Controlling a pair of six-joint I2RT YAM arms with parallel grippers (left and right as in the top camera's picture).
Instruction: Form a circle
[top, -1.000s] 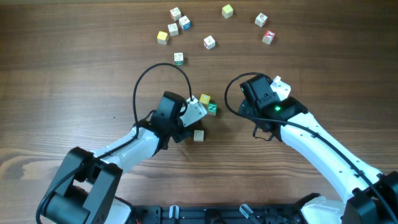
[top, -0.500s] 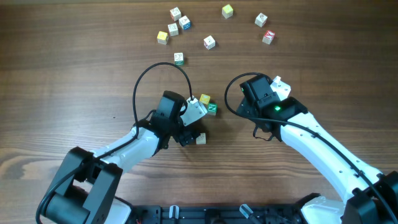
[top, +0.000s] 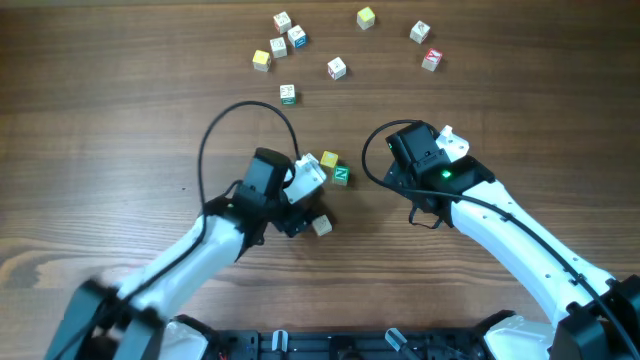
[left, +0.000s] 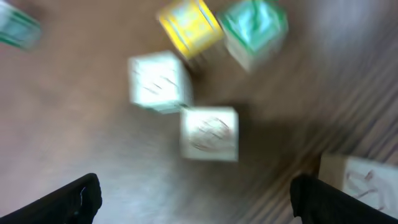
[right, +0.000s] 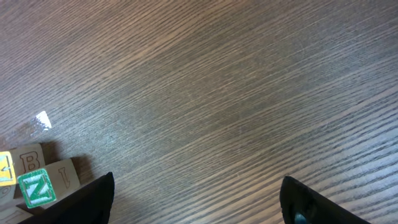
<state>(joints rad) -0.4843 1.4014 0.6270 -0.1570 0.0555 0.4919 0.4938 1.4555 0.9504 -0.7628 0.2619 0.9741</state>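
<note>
The left gripper (left: 198, 200) stands released, its two dark fingers (left: 69, 198) spread to opposite edges of the wrist view with nothing held between them; that view is blurred. The right gripper (right: 196, 200) is likewise spread wide and empty, its black fingers (right: 310, 200) hanging over the table (right: 249, 93) — brown wood with a fine slanting grain.

The circle (top: 327, 172) lies mid-table between the two arms, closer to the left one; it is a loose cluster of small wooden cubes, square-edged with printed faces. A yellow cube (left: 188, 25) touches a green cube (left: 255, 30); two white cubes (left: 158, 82) sit beside them on the left arm's side, meeting corner to corner; a fifth white cube (top: 321, 226) rests apart on the near side, just beside the left gripper's fingertips.

On the far side of the table, well apart from the cluster, lie scattered loose cubes (top: 337, 67) — white and yellow, some with red, blue or green print.
</note>
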